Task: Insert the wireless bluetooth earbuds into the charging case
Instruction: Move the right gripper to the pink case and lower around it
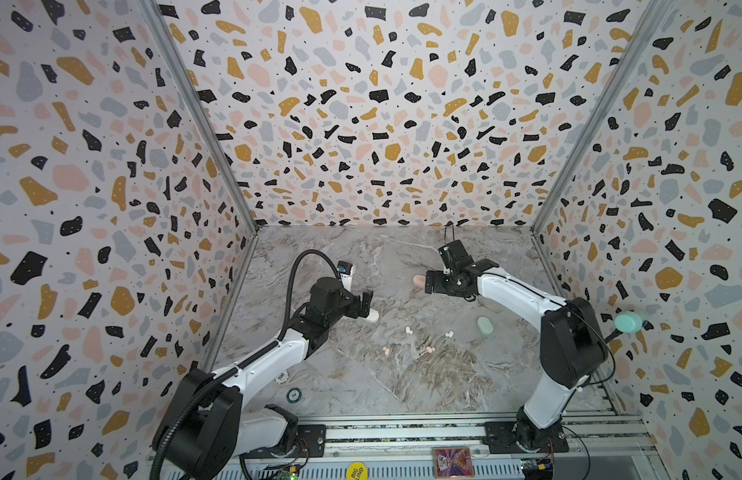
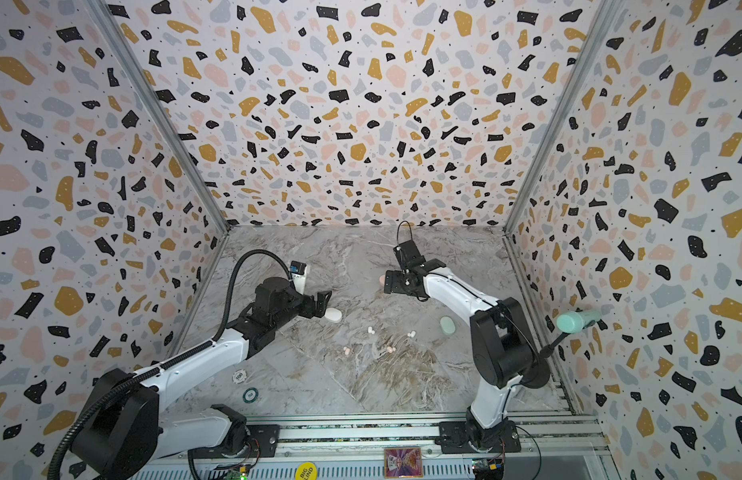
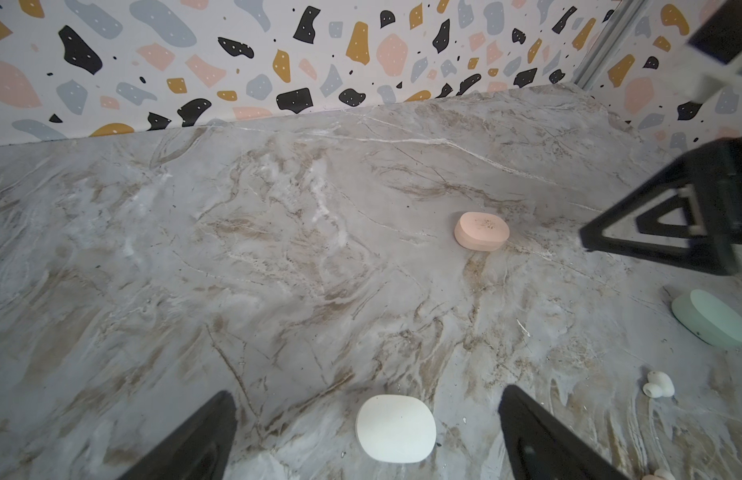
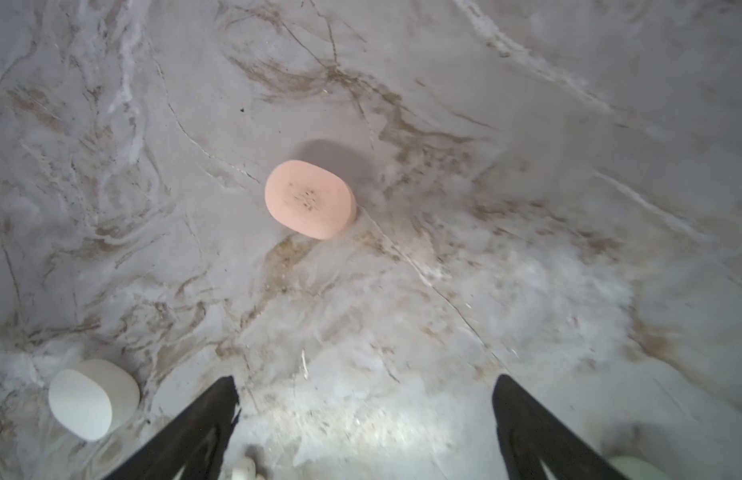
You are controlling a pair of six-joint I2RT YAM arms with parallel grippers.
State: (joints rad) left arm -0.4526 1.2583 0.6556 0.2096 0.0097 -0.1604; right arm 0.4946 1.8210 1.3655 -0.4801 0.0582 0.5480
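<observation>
Three shut oval charging cases lie on the marble table [image 1: 361, 382]. The white case [image 1: 373, 316] [image 3: 396, 428] lies below and just ahead of my left gripper [image 1: 366, 305] [image 3: 369, 390], which is open and touches nothing. My right gripper [image 1: 431, 286] [image 4: 366, 379] hangs open and empty above the table, a little short of the pink case [image 1: 418, 281] [image 4: 310, 200]. The green case [image 1: 484, 326] [image 3: 712, 318] lies to the right. Tiny earbuds lie loose in the middle: white ones [image 1: 409, 331] [image 1: 449, 333] [image 3: 658, 384] and pink ones [image 1: 387, 351] [image 1: 430, 350].
Two poker chips [image 1: 280, 377] [image 1: 293, 395] lie by the left arm. A white device [image 1: 345, 274] is mounted on the left wrist. A mint knob on a stalk [image 1: 627, 322] rises from a round black base at the right. Patterned walls close three sides; a metal rail [image 1: 402, 432] runs along the front.
</observation>
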